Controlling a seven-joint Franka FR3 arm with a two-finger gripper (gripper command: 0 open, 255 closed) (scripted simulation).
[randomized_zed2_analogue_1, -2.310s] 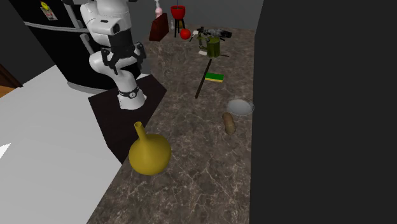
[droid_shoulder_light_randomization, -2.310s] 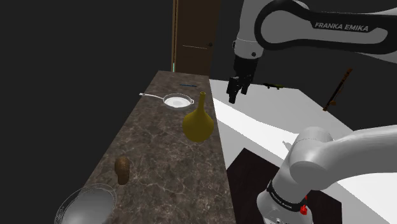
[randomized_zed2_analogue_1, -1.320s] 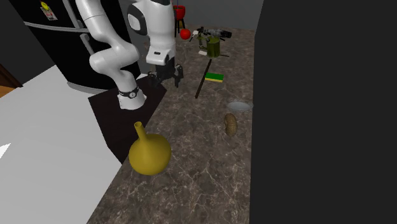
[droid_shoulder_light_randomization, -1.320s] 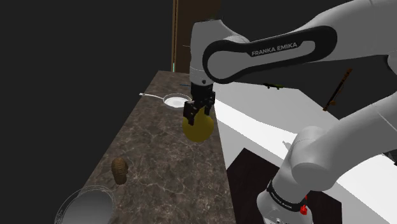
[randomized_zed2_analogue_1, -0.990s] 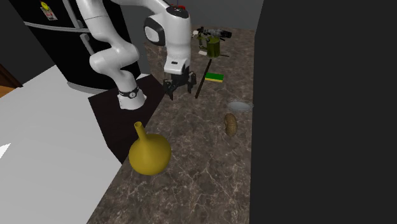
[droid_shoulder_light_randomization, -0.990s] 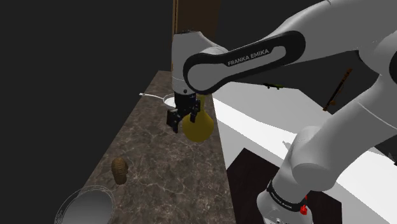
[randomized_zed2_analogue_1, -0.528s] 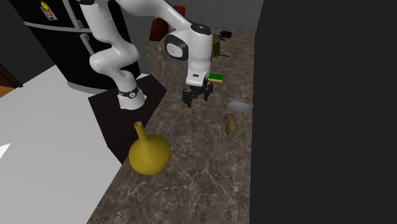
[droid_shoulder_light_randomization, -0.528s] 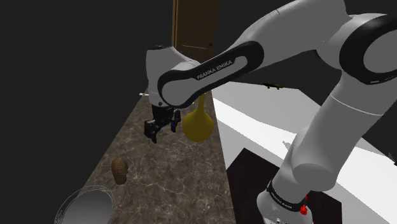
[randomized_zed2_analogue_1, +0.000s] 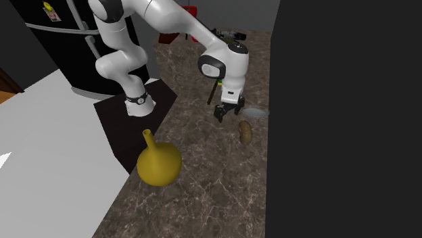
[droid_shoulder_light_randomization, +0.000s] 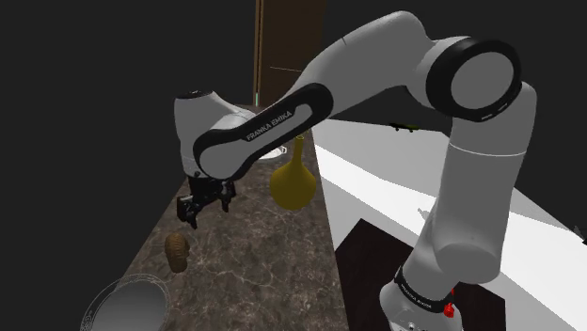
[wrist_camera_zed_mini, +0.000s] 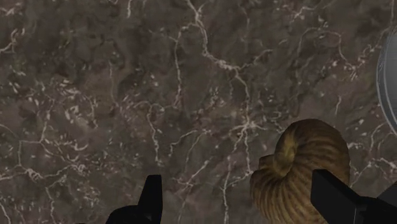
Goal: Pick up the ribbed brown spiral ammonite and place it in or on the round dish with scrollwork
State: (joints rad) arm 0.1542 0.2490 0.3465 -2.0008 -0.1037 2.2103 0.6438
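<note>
The ribbed brown spiral ammonite (droid_shoulder_light_randomization: 177,251) lies on the dark marble counter (droid_shoulder_light_randomization: 254,254), close to the round grey dish (droid_shoulder_light_randomization: 127,303) near the front end. In the second exterior view the ammonite (randomized_zed2_analogue_1: 245,130) sits just in front of the dish (randomized_zed2_analogue_1: 255,112). My gripper (droid_shoulder_light_randomization: 204,204) hangs open a little above the counter, beside the ammonite and not touching it. It shows as well in the second exterior view (randomized_zed2_analogue_1: 226,113). In the wrist view the gripper (wrist_camera_zed_mini: 240,194) stands open, the ammonite (wrist_camera_zed_mini: 305,168) lies near one finger (wrist_camera_zed_mini: 334,194), and the dish rim (wrist_camera_zed_mini: 389,70) is beyond it.
A yellow gourd-shaped vase (droid_shoulder_light_randomization: 292,181) stands by the counter's edge behind the arm; it is also in the second exterior view (randomized_zed2_analogue_1: 159,162). Small red and green items (randomized_zed2_analogue_1: 223,37) crowd the counter's far end. A black fridge (randomized_zed2_analogue_1: 47,47) stands behind the robot's stand.
The arm has swung across the counter, past the yellow vase, and come down beside the ammonite. The fingers have stayed open. The ammonite and dish have not moved in the last second.
</note>
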